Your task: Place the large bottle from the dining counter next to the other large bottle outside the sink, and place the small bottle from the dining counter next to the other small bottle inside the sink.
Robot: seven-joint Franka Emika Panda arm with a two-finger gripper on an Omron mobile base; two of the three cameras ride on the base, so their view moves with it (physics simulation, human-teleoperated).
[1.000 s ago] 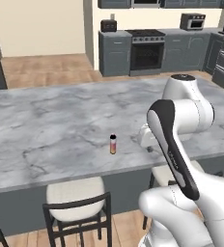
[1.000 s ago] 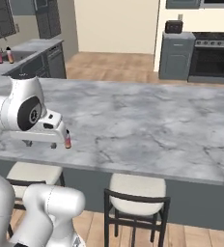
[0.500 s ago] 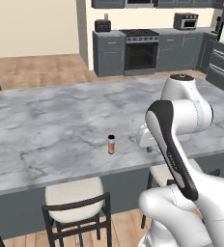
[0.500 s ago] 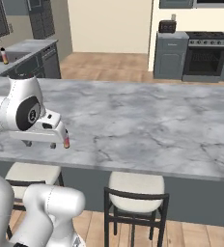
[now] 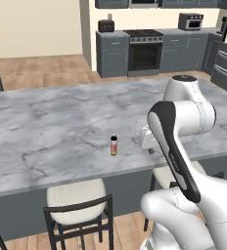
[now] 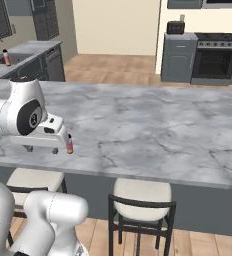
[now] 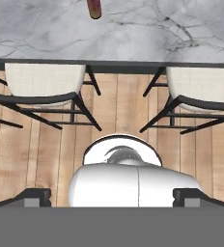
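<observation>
The small bottle (image 7: 94, 8) is cut off by the hand view's top edge — its upper part out of frame — and in the right base view it is mostly visible beside the gripper's white hand, its label too small to read.

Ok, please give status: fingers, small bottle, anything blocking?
Gripper open, holding nothing. Small bottle upright on the dining counter, near its front edge, beside the gripper, not touched. Nothing between them.
</observation>
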